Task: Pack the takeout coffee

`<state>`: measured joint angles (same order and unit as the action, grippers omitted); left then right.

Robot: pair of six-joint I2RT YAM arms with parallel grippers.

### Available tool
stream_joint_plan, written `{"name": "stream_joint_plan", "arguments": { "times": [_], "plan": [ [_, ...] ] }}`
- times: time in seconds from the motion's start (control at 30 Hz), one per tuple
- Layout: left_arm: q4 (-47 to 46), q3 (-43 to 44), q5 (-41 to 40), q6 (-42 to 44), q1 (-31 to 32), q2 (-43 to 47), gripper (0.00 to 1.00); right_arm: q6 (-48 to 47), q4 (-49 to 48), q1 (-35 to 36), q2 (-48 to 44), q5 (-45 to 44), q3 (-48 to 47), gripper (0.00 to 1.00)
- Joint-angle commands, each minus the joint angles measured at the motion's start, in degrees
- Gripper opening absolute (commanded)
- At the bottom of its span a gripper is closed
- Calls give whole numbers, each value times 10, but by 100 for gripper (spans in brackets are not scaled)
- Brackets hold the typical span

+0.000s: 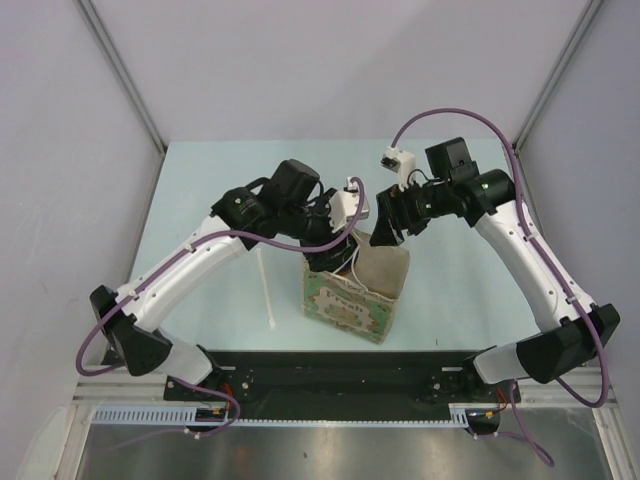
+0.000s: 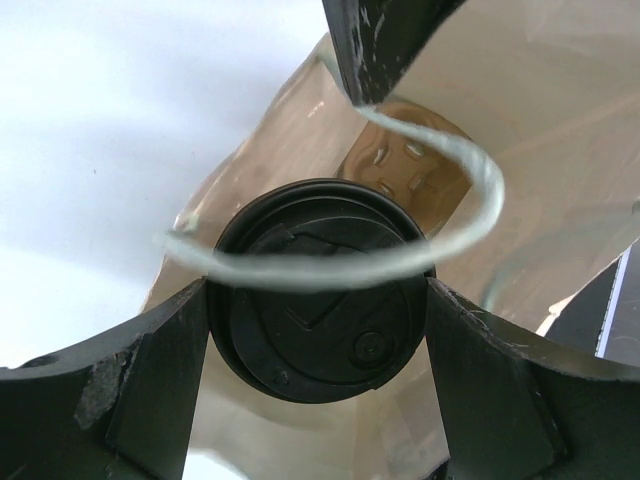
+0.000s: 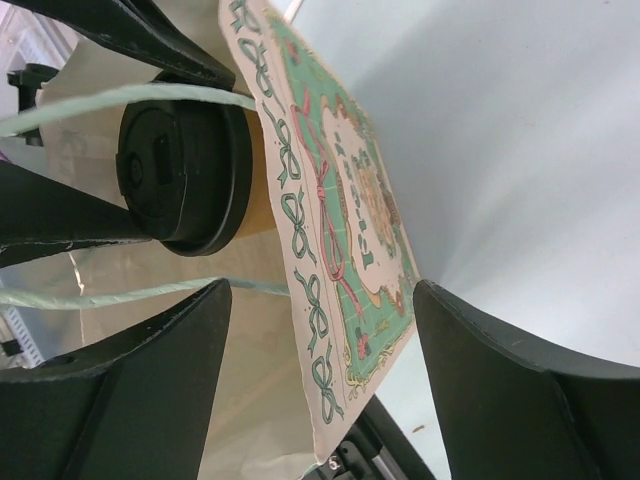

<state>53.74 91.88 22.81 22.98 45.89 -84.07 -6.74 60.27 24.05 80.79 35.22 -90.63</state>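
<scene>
Where one paper bag (image 1: 345, 305) stands upright near the middle of a pale table (image 1: 200, 190), two robot arms meet over its open top. The left gripper (image 2: 318, 300) reaches down inside the bag. Its two fingers press against opposite sides of the round black lid of the single takeout coffee (image 2: 300, 340), clamped on it. The cup is within the bag's brown interior, and only its lid and a thin strip of tan wall show. Whether it rests on the bag's bottom cannot be told.

One pale green twine handle (image 2: 470, 215) loops across the top of the lid in the left wrist view. The right wrist view shows two such strands, one on each side of the lid.

The right gripper (image 3: 320, 305) has its two fingers spread well apart, straddling the bag's printed wall of green ribbons and a pink bow. There is a gap on each side of the wall, so it grips nothing.

One white stir stick (image 1: 266, 290) lies flat on the table just left of the bag.
</scene>
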Motion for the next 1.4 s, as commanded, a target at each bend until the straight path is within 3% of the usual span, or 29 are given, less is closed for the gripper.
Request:
{"name": "stream_joint_plan", "arguments": {
  "times": [0.0,0.23,0.37,0.63,0.7,0.8,0.83,0.9,0.93,1.0,1.03,1.37],
  "plan": [
    [-42,-26,-4,-18,2,36,40,-23,-26,1,-11,-16,-9,79],
    [-58,-45,-11,-22,-4,53,40,-76,20,-25,-26,44,-28,79],
    [-61,-45,-12,-29,-9,54,40,-92,31,-21,-34,86,-29,89],
    [-80,-58,-14,-45,-11,64,40,-82,-22,37,-46,20,10,89],
    [-91,-68,-12,-55,-12,73,40,-77,-47,49,-46,-9,21,83],
    [-103,-77,-7,-75,-19,80,40,-76,-71,55,-41,-43,36,67],
    [-108,-79,-7,-81,-22,81,40,-77,-79,57,-40,-52,41,55],
    [-111,-80,-6,-102,-26,80,40,-78,-83,61,-41,-60,45,44],
    [-112,-80,-5,-110,-31,79,40,-78,-93,64,-42,-60,47,30],
    [-115,-81,-7,-137,-34,73,40,-78,-102,73,-49,-64,48,18],
    [-117,-86,-11,-145,-36,74,40,-78,-113,75,-51,-65,48,3],
    [-155,-89,-50,-202,-29,72,39,-57,-143,152,-90,-175,49,0]
  ]
}}
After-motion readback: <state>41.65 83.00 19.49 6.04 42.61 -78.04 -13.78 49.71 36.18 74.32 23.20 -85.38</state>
